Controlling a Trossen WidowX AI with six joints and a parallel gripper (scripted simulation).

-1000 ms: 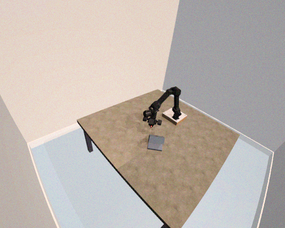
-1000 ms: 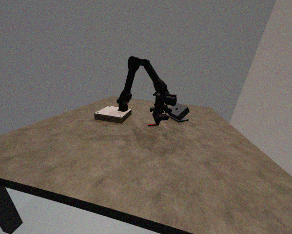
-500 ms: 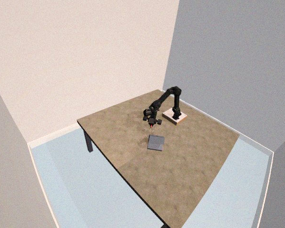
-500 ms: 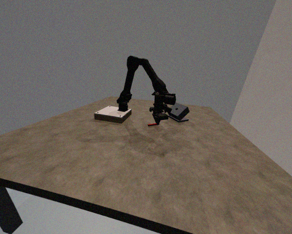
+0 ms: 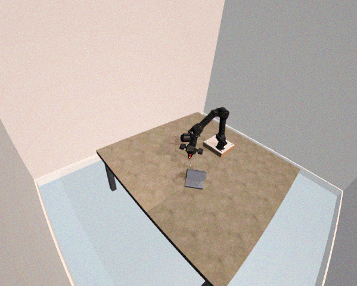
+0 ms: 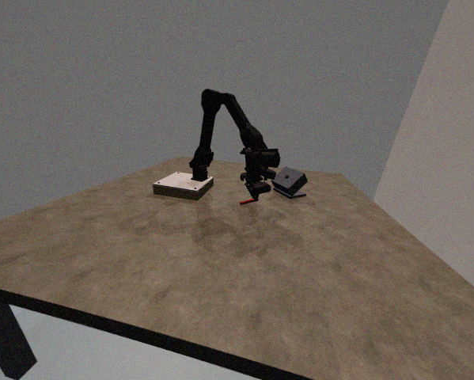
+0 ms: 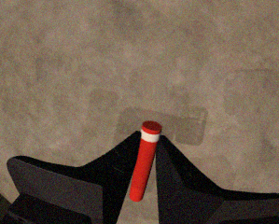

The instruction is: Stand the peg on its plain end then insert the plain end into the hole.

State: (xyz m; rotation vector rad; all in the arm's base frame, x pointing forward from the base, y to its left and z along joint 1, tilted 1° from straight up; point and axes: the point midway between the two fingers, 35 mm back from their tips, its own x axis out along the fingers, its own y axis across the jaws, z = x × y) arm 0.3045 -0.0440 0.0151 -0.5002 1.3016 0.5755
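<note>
My gripper (image 5: 189, 157) (image 6: 255, 199) (image 7: 149, 138) points down and is shut on the red peg (image 6: 246, 202) (image 7: 143, 165). The peg lies nearly level and low over the table (image 5: 227, 215) (image 6: 187, 261); whether it touches the table is too small to tell. In the wrist view, its white band (image 7: 149, 135) is between the fingertips at the upper end, and the plain end points toward the bottom of the picture. The dark grey sloped panel (image 5: 195, 179) (image 6: 294, 183) stands beyond the gripper in the exterior view, with its round hole (image 6: 286, 176) visible in the face.
The arm's pale base block (image 5: 210, 142) (image 6: 180, 180) stands on the table behind the gripper. The panel's foot plate (image 6: 298, 195) lies on the table, a short way from the gripper. Shadows of the arm fall on the table around the peg.
</note>
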